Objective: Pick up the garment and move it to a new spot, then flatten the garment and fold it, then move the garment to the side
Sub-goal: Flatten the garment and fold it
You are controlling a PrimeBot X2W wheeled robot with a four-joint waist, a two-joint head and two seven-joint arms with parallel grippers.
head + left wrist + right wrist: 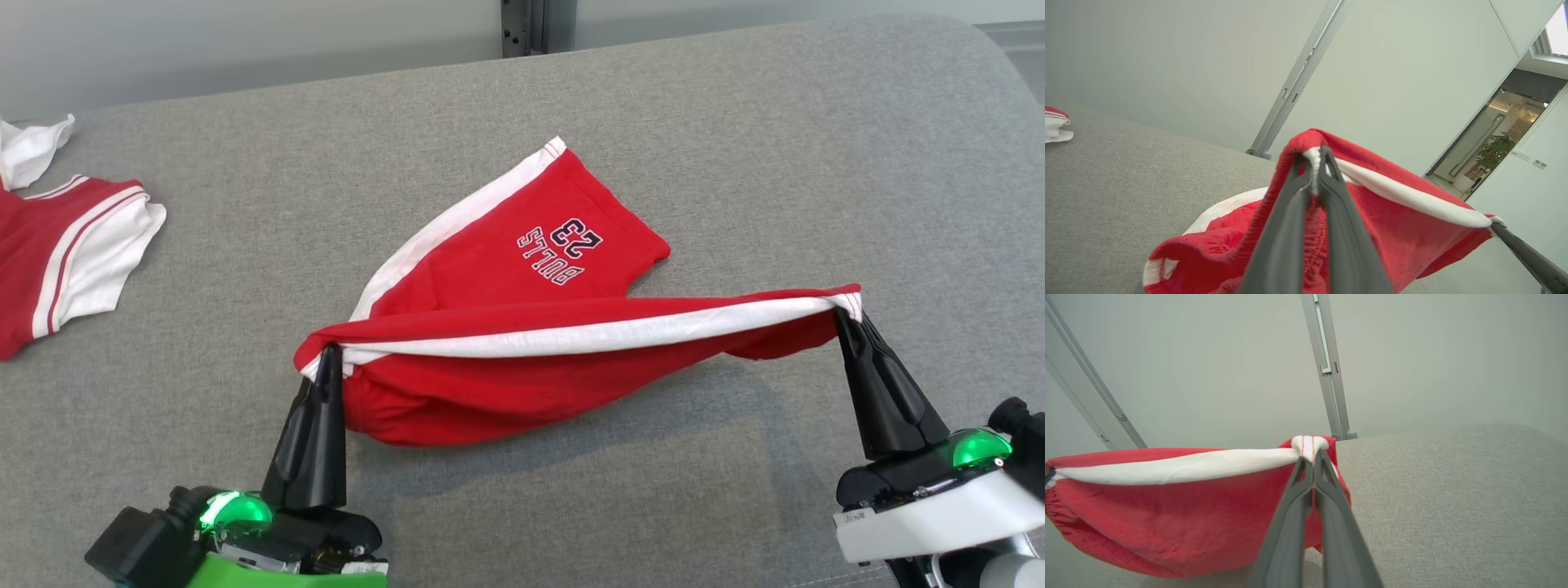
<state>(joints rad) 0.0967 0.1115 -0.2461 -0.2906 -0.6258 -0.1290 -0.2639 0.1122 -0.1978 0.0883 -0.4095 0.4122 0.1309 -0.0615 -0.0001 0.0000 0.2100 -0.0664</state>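
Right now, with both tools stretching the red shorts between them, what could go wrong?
1. The left tool and right tool each pinch only a corner of the shorts; the cloth could slip out.
2. The printed leg lies on the grey surface and may drag.
3. A second garment lies at the left; moving that way could overlap it.

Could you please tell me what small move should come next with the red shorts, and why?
Probably carry both grippers forward together, laying the lifted half over the flat leg. The left gripper and right gripper are shut on the ends of the red fabric shorts' white side stripe, held taut, while the leg printed BULLS 23 lies on the grey upholstered surface.
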